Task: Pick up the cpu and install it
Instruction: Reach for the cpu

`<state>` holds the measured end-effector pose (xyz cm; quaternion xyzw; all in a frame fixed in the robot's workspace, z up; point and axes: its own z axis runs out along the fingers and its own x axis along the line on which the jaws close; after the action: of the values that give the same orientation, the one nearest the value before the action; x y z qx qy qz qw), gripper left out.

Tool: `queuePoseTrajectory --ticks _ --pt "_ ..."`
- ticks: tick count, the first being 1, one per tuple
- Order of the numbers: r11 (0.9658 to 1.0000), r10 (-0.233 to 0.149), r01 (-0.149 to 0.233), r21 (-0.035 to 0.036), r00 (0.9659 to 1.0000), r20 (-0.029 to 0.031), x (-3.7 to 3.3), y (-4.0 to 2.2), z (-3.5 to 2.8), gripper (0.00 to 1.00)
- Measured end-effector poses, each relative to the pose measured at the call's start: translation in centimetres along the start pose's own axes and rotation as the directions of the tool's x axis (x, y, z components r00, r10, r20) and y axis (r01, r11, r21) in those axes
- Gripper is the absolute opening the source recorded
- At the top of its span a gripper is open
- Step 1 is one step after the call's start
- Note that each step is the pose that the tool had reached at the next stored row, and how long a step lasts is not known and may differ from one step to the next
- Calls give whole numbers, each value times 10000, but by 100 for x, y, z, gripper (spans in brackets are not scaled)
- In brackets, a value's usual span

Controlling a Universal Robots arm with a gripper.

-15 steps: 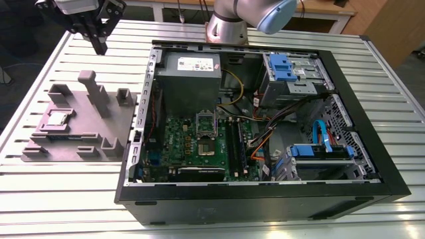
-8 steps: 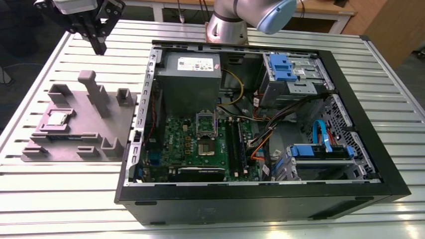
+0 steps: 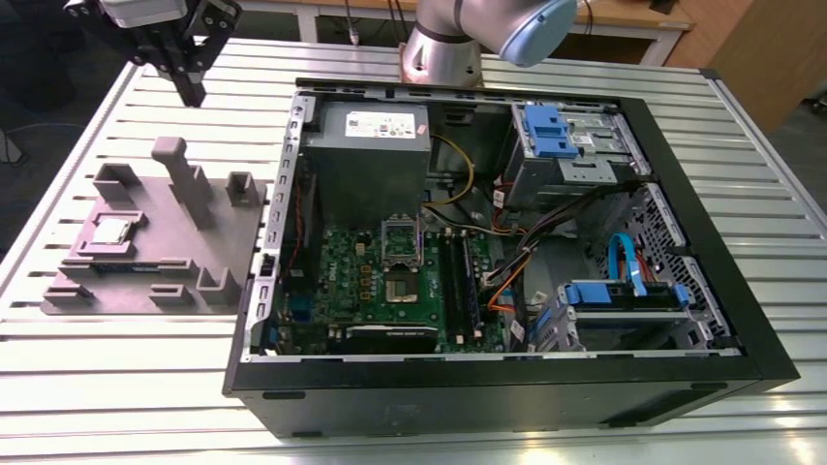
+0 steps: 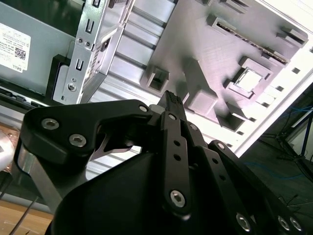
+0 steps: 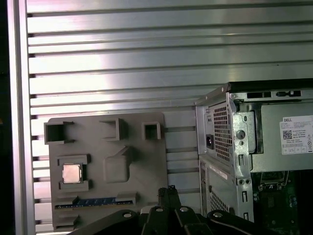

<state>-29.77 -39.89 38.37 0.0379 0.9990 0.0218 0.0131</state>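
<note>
Silver-grey and shiny on top, the cpu (image 3: 111, 230) lies flat in a square pocket of a grey holder plate (image 3: 168, 242). This plate sits on the slatted aluminium tabletop (image 3: 130, 387), close to the edge at the exterior view's left. The gripper (image 3: 194, 95) hangs above the tabletop's far corner on that same side, beyond the far edge of the plate. Its black fingers (image 3: 192, 82) are pressed together at the tips and carry nothing. The cpu is well apart from them, lower down and toward the plate's left edge in the exterior view, and nothing touches it.

Both wrist views show the cpu (image 4: 249, 80) (image 5: 72, 173) in its pocket, off to one side of the closed fingertips. Beside the plate, toward the exterior view's right, an open computer case (image 3: 517, 402) lies on its side. Inside it is a green motherboard (image 3: 375, 291), whose socket (image 3: 401, 247) has a metal frame.
</note>
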Motion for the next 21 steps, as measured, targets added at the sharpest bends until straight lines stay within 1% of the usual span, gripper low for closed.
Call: queuePoseTrajectory --ticks 10,11,12,21 --pt "10000 0 0 0 10000 0 30 -2 1 11" --pt "10000 0 0 0 10000 0 64 -5 1 11" --pt "10000 0 0 0 10000 0 137 -10 1 11" --pt "10000 0 0 0 10000 0 154 -12 0 11"
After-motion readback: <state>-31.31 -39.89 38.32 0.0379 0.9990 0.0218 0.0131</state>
